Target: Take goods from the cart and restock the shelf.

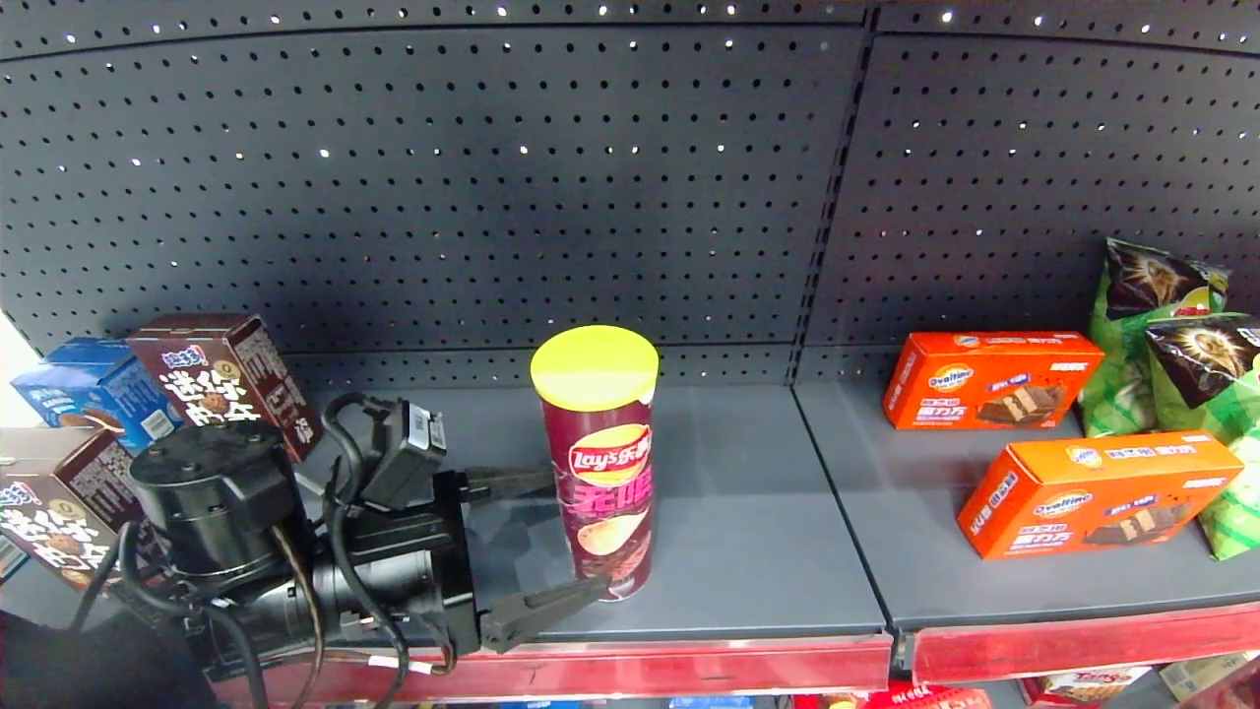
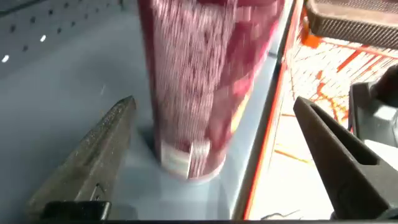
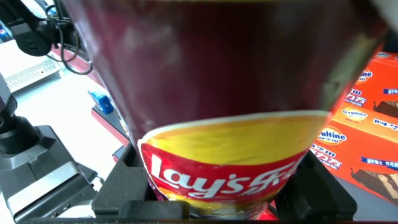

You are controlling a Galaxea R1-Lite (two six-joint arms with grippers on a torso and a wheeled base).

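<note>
Left arm low at shelf [image 1: 748, 532] front edge, wrist level, pointing along the deck. Left gripper [image 1: 579, 534] fingers spread wide, one either side of chip can [image 1: 602, 463], neither touching. Can upright on shelf near front lip, yellow lid on. Left wrist view: can base [image 2: 189, 155] flat on deck between the parted fingers [image 2: 106, 143].

Right gripper [image 3: 217, 199] clamped on second chip can [image 3: 224, 124].

Cookie boxes [image 1: 226, 379] behind left arm; orange boxes [image 1: 989, 379] on next bay.
</note>
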